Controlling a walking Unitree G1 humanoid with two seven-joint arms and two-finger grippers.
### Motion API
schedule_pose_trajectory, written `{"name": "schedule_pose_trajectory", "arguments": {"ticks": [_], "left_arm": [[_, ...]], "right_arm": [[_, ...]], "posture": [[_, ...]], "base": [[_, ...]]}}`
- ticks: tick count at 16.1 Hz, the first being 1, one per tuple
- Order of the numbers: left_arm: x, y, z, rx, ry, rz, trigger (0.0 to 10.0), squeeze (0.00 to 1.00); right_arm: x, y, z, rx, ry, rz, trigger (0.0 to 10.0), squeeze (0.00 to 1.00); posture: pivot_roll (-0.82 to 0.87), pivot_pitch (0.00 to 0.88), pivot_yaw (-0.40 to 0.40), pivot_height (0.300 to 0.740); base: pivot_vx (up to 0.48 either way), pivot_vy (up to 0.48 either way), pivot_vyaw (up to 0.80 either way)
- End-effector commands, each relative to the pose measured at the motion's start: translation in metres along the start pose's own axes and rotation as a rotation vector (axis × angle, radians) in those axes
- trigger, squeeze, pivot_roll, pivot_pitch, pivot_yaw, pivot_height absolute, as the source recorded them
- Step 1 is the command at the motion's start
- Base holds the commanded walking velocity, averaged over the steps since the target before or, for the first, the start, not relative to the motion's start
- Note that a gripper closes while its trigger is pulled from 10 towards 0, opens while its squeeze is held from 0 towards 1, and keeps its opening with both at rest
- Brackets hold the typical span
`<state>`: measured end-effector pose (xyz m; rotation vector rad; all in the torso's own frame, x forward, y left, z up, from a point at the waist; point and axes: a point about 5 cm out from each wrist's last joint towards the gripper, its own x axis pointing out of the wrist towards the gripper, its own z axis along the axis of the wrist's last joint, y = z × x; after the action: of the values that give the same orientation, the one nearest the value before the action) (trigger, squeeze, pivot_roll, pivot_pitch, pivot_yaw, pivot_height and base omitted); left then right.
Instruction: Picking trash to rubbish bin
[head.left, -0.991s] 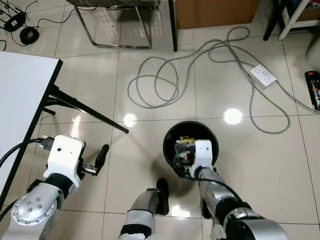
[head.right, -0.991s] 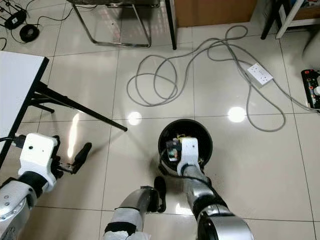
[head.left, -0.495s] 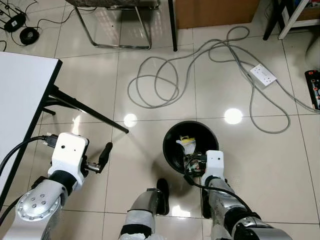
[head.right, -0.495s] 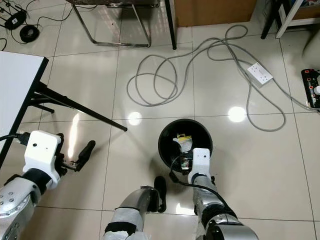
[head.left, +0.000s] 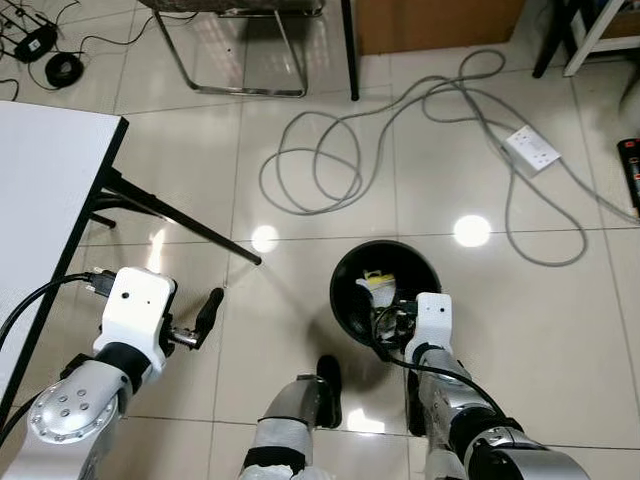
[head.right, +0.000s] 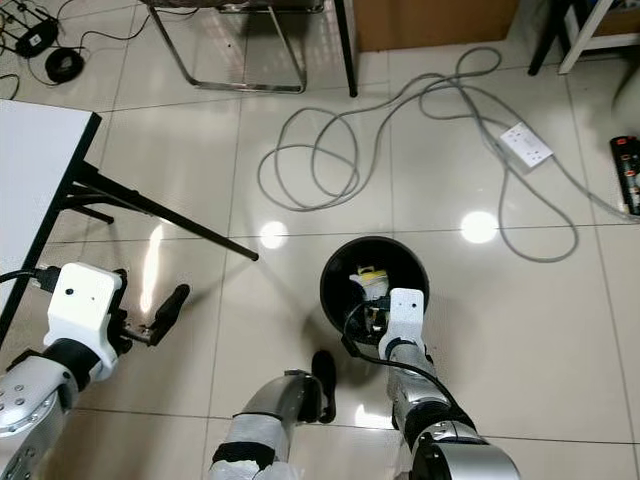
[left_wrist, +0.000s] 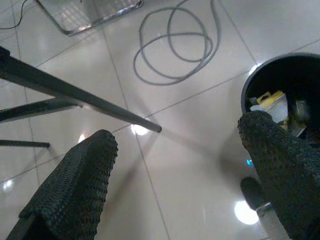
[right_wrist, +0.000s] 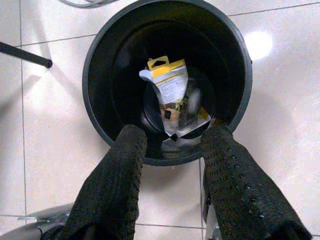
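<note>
Closest to me, my right gripper (right_wrist: 172, 145) hangs just above the near rim of the rubbish bin (right_wrist: 97, 120), its fingers (right_wrist: 117, 175) spread apart with nothing between them. Down inside the black bin lies the trash (right_wrist: 172, 97), a white and yellow packet resting on the bottom with some darker scraps beside it. From the head camera I see the right wrist at the bin's near edge, with my two feet on the tiled floor (head.left: 300, 290) just in front of it. My left gripper (head.left: 208, 312) is off to the left, held over bare tile well apart from the bin, and its fingers (left_wrist: 75, 185) stand wide open and empty. Left of that arm is the white worktop (head.left: 45, 190) on black legs. Farther out a grey cable (head.left: 330, 165) loops across the floor to a white power strip (head.left: 532, 148), and beyond it stand the metal legs of a chair (head.left: 235, 55).
</note>
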<state>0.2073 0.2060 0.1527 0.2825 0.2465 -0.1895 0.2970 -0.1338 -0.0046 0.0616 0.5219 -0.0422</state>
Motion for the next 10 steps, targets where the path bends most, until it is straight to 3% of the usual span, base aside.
{"name": "schedule_pose_trajectory", "arguments": {"ticks": [1,7,10], "left_arm": [[-0.006,0.005,-0.007,0.004,0.044,0.004,10.0,0.00],[0.000,0.005,-0.005,0.010,0.031,-0.007,10.0,0.00],[0.019,-0.005,-0.001,-0.036,-0.024,-0.006,10.0,0.00]], "right_arm": [[-0.005,0.003,-0.016,0.020,0.052,-0.006,10.0,0.98],[-0.005,-0.001,-0.016,0.021,0.036,-0.019,10.0,1.00],[-0.001,-0.016,0.006,-0.068,-0.082,-0.036,10.0,1.00]], "posture": [[0.35,0.479,0.268,0.740],[0.32,0.448,0.261,0.740],[0.25,0.407,0.212,0.740]], "base": [[0.000,0.000,0.00],[0.000,0.000,0.00],[0.000,0.000,0.00]]}}
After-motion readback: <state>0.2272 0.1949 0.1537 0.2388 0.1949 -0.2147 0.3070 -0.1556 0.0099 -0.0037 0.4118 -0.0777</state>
